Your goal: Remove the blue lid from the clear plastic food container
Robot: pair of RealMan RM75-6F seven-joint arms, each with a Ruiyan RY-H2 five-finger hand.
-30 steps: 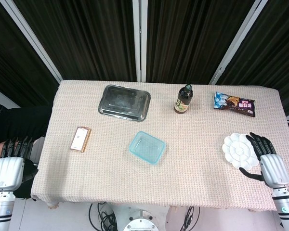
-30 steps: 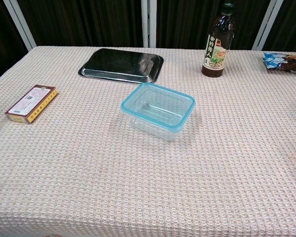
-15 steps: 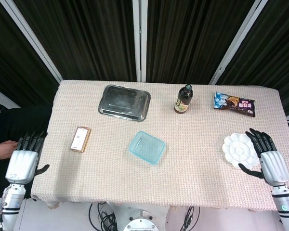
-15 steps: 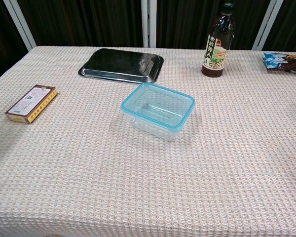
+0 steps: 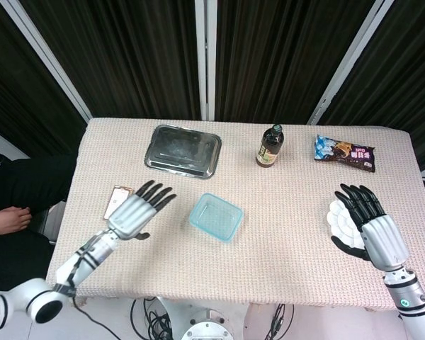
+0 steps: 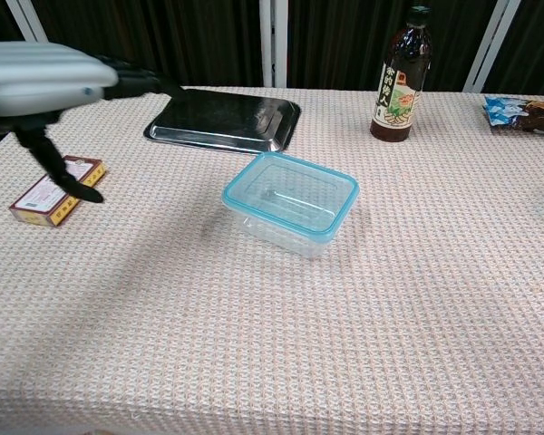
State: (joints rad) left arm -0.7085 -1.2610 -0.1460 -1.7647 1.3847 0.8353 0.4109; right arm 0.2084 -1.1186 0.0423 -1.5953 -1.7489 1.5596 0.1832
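Note:
The clear plastic container [image 5: 216, 217] [image 6: 290, 204] with its blue-rimmed lid [image 5: 217, 213] [image 6: 291, 193] on top sits at the middle of the table. My left hand [image 5: 138, 210] [image 6: 50, 86] hovers above the table to the container's left, fingers spread and pointing toward it, holding nothing. My right hand [image 5: 372, 229] is at the right side of the table, open with fingers spread over the edge of a white palette; the chest view does not show it.
A metal tray [image 5: 183, 149] [image 6: 224, 120] lies behind the container, a dark bottle [image 5: 270, 146] [image 6: 400, 76] stands back right, a snack packet [image 5: 345, 153] [image 6: 524, 111] far right. A small red box [image 5: 115, 200] [image 6: 56, 189] lies under my left hand. A white palette [image 5: 343, 218] sits by the right hand.
My left hand has swung in from beyond the table's left edge to above the red box, close to the container. The right hand has shifted slightly inward over the palette.

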